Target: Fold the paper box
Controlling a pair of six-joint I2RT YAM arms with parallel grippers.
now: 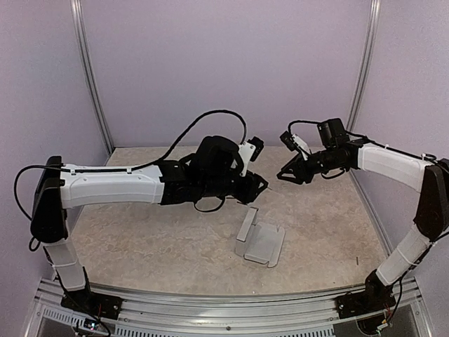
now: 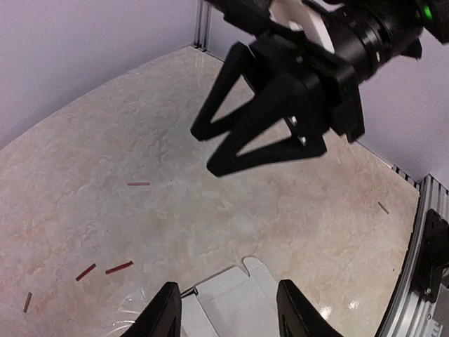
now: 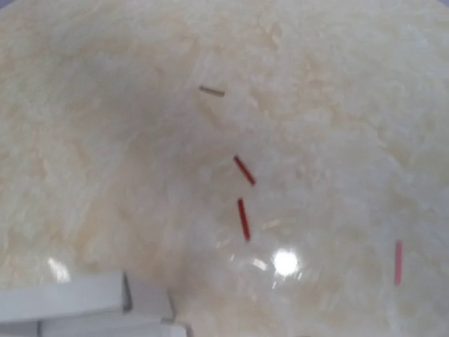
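The paper box (image 1: 265,244) is pale grey-white card lying on the table in front of centre. One flap (image 1: 247,225) stands up along its left side. My left gripper (image 1: 260,188) hovers above and behind it. In the left wrist view it (image 2: 230,314) is open, with the paper box (image 2: 238,298) on the table below the gap, untouched. My right gripper (image 1: 282,175) hangs in the air facing the left one. Its black fingers (image 2: 235,119) are apart and hold nothing. The right wrist view shows a corner of the paper box (image 3: 63,300), not its own fingers.
Small red scraps (image 2: 118,267) (image 3: 243,219) and a brownish sliver (image 3: 211,90) lie on the marbled tabletop (image 1: 140,239). Purple walls and aluminium posts (image 1: 91,77) close in the back and sides. A metal rail (image 1: 224,309) runs along the near edge.
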